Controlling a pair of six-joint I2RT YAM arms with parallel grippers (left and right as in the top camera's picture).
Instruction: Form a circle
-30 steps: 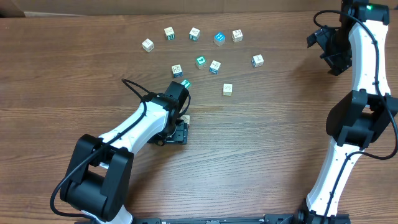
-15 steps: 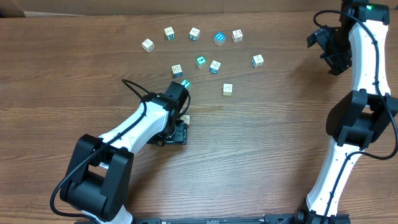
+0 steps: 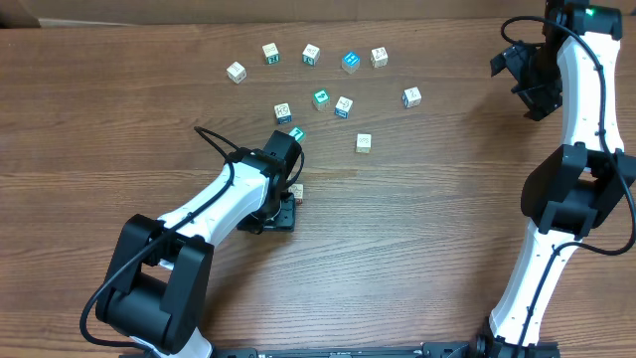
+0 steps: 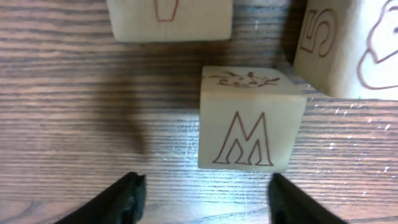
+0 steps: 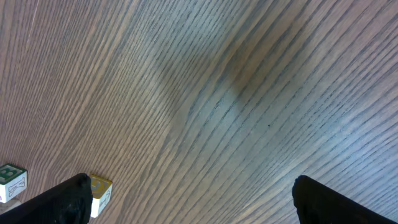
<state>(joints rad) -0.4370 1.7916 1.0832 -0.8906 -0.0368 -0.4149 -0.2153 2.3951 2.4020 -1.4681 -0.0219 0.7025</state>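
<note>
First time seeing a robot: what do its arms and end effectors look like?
The left arm and right arm have white links and black joints, plus black cables. The right one has a green light. The left end effector and right end effector have dark fingers.

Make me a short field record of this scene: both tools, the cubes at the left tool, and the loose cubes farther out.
surface: wooden table
left tool: open, low over the table, fingertips just short of the M cube, gripping nothing
M cube: resting on the table, M face toward the wrist camera
neighbour cubes: cube with a drawn outline beyond it; cube marked S or 5 close at its corner
right tool: open over bare wood, holding nothing
loose cubes: scattered on the far side, some teal-faced
</note>
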